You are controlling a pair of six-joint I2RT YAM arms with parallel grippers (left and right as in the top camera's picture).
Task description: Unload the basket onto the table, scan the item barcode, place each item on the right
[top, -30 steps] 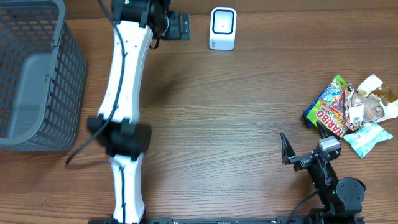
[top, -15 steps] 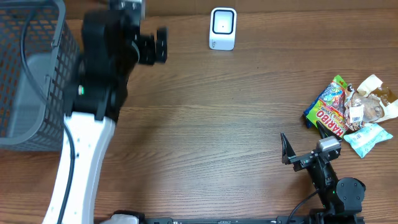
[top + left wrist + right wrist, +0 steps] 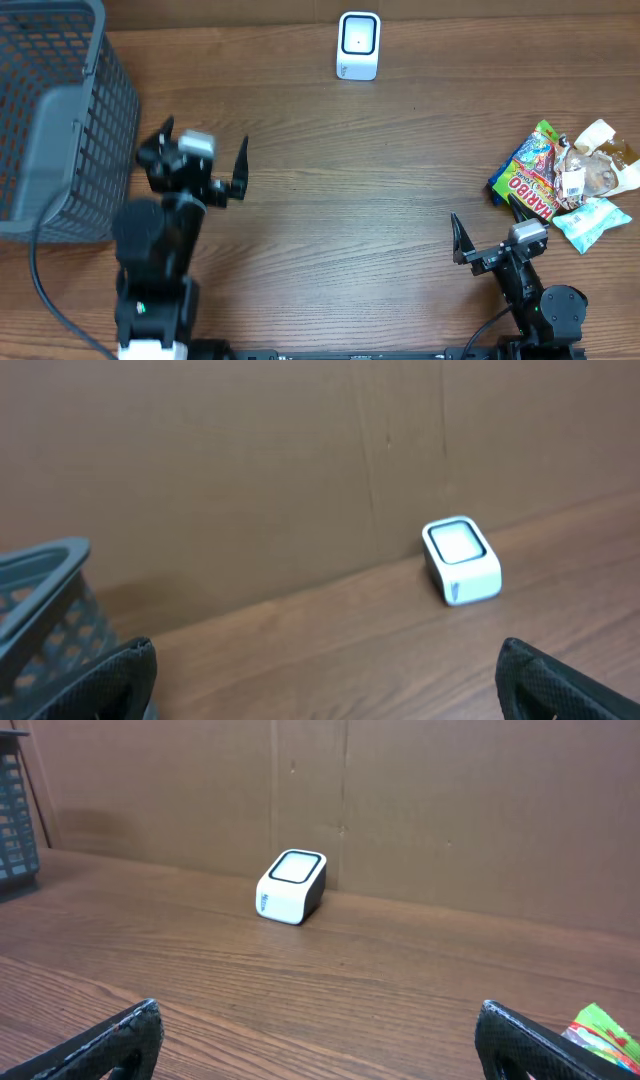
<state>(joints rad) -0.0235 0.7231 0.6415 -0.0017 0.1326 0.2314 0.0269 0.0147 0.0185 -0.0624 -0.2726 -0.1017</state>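
Snack packets [image 3: 565, 183] heaped at the right edge of the table [image 3: 350, 200], well apart from the left arm only; topmost toward the centre a Haribo bag [image 3: 530, 175], bright green and red, overlapped on its right by a clear packet of brown pieces [image 3: 588, 175] and a pale blue-white sachet [image 3: 592, 222]; judged light, soft and crinkly, with slippery film and contents likely to shift, hence best pinched at a flat sealed edge or corner rather than across the belly; barcode side not visible. White scanner [image 3: 358, 45] upright at the far edge, centre, window facing up and forward. Grey basket [image 3: 60, 120] at far left. Right end effector [image 3: 490, 245] low near the front, fingers spread wide, empty, just beside the heap. Left end effector [image 3: 205, 165] beside the basket, likewise fully spread, holding nothing.
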